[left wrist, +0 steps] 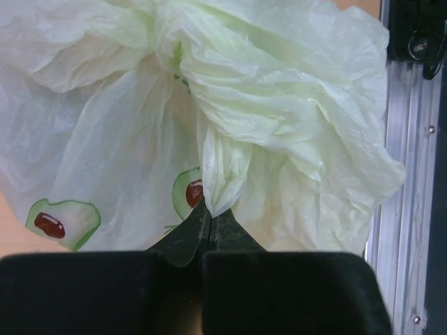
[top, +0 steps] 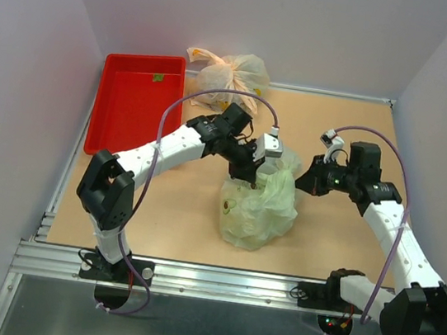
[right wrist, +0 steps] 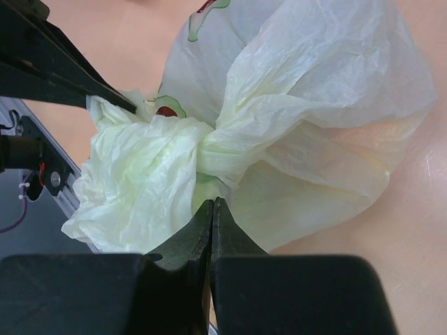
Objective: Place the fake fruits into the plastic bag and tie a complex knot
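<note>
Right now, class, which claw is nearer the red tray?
Left. The left claw grips the pale-green bag, right of the red tray; the right claw is farther right, past the bag.

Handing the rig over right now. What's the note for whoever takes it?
Left gripper: jaws shut on a fold of the thin pale-green crinkly plastic bag.
Right gripper: jaws shut on nothing, near the bag's cinched neck.
The bag sits between the arms, bulging; no fake fruits loose in view.
To do: finish and tighten the knot; how far it is tied is unclear.
</note>
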You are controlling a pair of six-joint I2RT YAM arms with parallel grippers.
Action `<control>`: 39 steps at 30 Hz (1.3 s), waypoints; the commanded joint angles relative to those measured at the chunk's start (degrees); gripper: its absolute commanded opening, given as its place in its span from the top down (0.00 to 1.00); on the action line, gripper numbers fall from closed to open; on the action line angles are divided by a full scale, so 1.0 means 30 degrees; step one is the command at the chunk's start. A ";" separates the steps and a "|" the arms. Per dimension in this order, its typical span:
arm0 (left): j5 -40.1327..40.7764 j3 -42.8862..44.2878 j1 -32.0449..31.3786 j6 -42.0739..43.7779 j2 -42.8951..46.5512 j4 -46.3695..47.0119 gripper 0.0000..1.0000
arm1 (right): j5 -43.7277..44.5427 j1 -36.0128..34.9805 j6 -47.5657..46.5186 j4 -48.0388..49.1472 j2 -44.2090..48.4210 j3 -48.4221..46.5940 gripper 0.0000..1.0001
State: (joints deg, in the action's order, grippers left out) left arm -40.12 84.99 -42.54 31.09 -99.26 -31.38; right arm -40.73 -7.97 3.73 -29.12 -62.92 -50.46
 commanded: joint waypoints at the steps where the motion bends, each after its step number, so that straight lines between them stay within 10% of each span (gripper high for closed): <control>1: 0.0336 -0.1110 0.1023 0.0739 0.0948 -0.0411 1.00 | 0.1531 -0.0127 -0.1936 -0.1012 0.0610 -0.1404 1.00; 16: 0.2093 -0.4247 0.3986 0.2936 0.2208 -0.0469 1.00 | 0.5754 0.1011 -0.6485 -0.2568 0.1286 -0.0787 1.00; 25: 0.1626 -0.3927 0.3986 0.2880 0.2297 0.0205 1.00 | 0.1787 0.1923 -0.5906 -0.2479 0.0143 -0.1900 1.00; 32: 0.0278 -0.2199 0.3753 0.2292 0.1916 0.0292 1.00 | 0.0129 0.1923 -0.5222 -0.3678 -0.1819 -0.5176 0.27; 39: 0.0102 -0.2518 0.3224 0.2118 0.1974 0.0614 1.00 | -0.1598 0.1689 -0.9004 -0.8186 -0.4981 -0.8900 0.31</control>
State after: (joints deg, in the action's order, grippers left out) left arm -38.02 76.42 -31.99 38.09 -94.65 -29.91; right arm -41.45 -2.44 -17.19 -45.01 -73.30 -70.85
